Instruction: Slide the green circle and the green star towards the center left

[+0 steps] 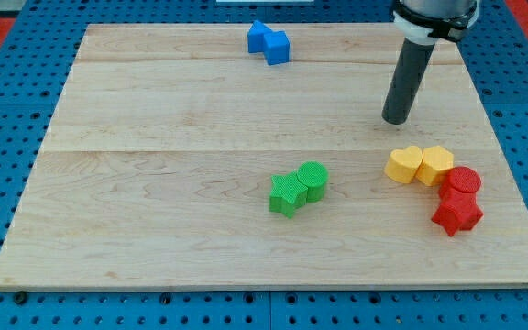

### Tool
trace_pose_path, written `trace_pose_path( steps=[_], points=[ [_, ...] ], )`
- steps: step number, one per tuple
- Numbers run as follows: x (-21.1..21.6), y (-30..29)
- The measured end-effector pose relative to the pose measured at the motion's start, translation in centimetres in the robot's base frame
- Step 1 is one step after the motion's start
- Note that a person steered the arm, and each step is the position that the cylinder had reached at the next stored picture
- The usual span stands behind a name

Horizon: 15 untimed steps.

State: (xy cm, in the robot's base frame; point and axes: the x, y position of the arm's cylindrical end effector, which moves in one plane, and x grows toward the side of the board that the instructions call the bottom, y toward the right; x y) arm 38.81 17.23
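Note:
The green circle [313, 179] and the green star [287, 194] sit touching each other, a little right of the board's middle and toward the view's bottom. The star is on the circle's lower left. My tip [394, 119] is at the view's upper right, well apart from both green blocks, above the yellow blocks.
A yellow heart [402, 165] and a yellow hexagon [434, 164] lie at the right, with a red cylinder [461, 181] and a red star [456, 214] below them. Two blue blocks [269, 41] sit at the top edge of the wooden board [154, 165].

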Motion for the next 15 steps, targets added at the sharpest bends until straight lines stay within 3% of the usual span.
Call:
trace_pose_path(
  steps=[3,4,6,8,10,13,15],
  points=[
    [-1.3,2.3],
    [-2.2,-1.6],
    [3.3,-3.1],
    [10.5,-9.9],
    [11.5,-17.3],
    [14.1,-16.4],
    [15.1,-19.3]
  ],
)
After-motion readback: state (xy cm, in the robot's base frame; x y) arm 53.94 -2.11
